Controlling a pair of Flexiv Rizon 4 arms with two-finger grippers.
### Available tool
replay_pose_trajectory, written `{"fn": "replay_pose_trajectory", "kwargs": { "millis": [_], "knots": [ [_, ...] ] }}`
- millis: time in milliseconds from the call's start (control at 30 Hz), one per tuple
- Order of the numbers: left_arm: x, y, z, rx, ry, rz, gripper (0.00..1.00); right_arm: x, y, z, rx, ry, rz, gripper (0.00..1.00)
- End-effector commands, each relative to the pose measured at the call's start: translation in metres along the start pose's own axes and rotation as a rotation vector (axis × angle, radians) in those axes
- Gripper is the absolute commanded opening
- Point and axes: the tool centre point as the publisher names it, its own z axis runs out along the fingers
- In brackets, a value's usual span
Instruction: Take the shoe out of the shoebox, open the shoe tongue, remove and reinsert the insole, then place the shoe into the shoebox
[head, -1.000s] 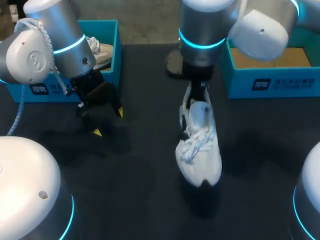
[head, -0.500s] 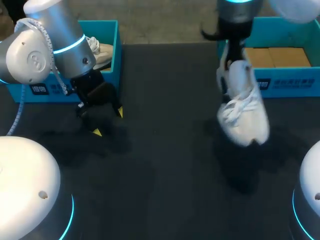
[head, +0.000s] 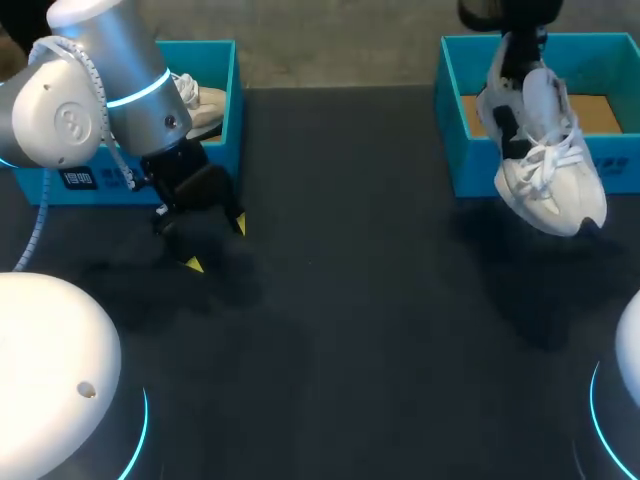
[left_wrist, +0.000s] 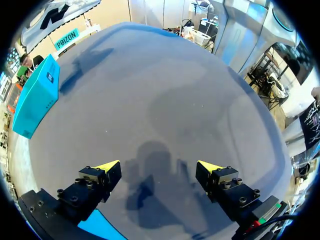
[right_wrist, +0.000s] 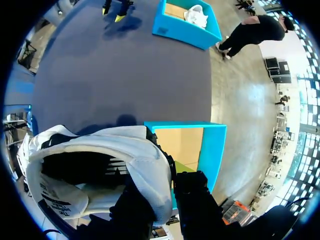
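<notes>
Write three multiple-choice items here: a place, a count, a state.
1. Where is the held shoe? A. lying inside a shoebox B. in the air by the right shoebox's front wall C. on the floor
2. How many blue shoeboxes stand on the table? A. one B. two C. three
3. The left gripper is: A. open, empty B. shut on a lace C. shut on an insole
Key: B, it hangs clear of the table; B, left shoebox and right one; A, only table between its tips.
</notes>
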Motion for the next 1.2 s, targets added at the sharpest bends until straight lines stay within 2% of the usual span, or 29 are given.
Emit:
{"fn": "replay_pose_trajectory", "kwargs": {
  "millis": [33, 267, 400, 500, 533, 667, 767, 867, 933, 967, 1033, 1167, 1200],
  "knots": [
    [0.0, 0.0, 0.0, -0.003, 0.001, 0.0, 1.0, 0.002, -0.002, -0.001, -0.003, -0.004, -0.002, 0.0],
    [0.0, 0.0, 0.0, -0.003, 0.001, 0.0, 1.0, 0.003, -0.002, 0.002, 0.001, 0.01, 0.001, 0.0],
    [0.0, 0.0, 0.0, -0.003, 0.001, 0.0, 1.0, -0.005, -0.015, 0.003, 0.007, 0.022, 0.026, 0.0],
    [0.0, 0.0, 0.0, -0.003, 0.001, 0.0, 1.0, -0.019, -0.032, 0.001, 0.008, -0.002, 0.046, 0.0],
    [0.0, 0.0, 0.0, -0.003, 0.001, 0.0, 1.0, -0.024, -0.038, 0.0, 0.035, -0.01, 0.049, 0.0],
    [0.0, 0.0, 0.0, -0.003, 0.001, 0.0, 1.0, -0.047, -0.059, -0.001, 0.055, -0.047, 0.046, 0.0],
    [0.0, 0.0, 0.0, -0.003, 0.001, 0.0, 1.0, -0.071, -0.079, -0.001, 0.022, -0.069, 0.019, 0.0],
    [0.0, 0.0, 0.0, -0.003, 0.001, 0.0, 1.0, -0.09, -0.094, 0.0, 0.034, -0.076, 0.0, 0.0],
    [0.0, 0.0, 0.0, -0.003, 0.001, 0.0, 1.0, -0.102, -0.101, 0.0, 0.054, -0.081, -0.015, 0.0],
    [0.0, 0.0, 0.0, -0.003, 0.001, 0.0, 1.0, -0.106, -0.103, 0.001, 0.039, -0.085, -0.028, 0.0],
    [0.0, 0.0, 0.0, -0.003, 0.001, 0.0, 1.0, -0.117, -0.109, 0.007, 0.064, -0.078, -0.044, 0.0],
    [0.0, 0.0, 0.0, -0.003, 0.001, 0.0, 1.0, -0.133, -0.117, 0.02, 0.033, -0.079, -0.08, 0.0],
    [0.0, 0.0, 0.0, -0.003, 0.001, 0.0, 1.0, -0.137, -0.12, 0.026, 0.047, -0.072, -0.081, 0.0]
  ]
}}
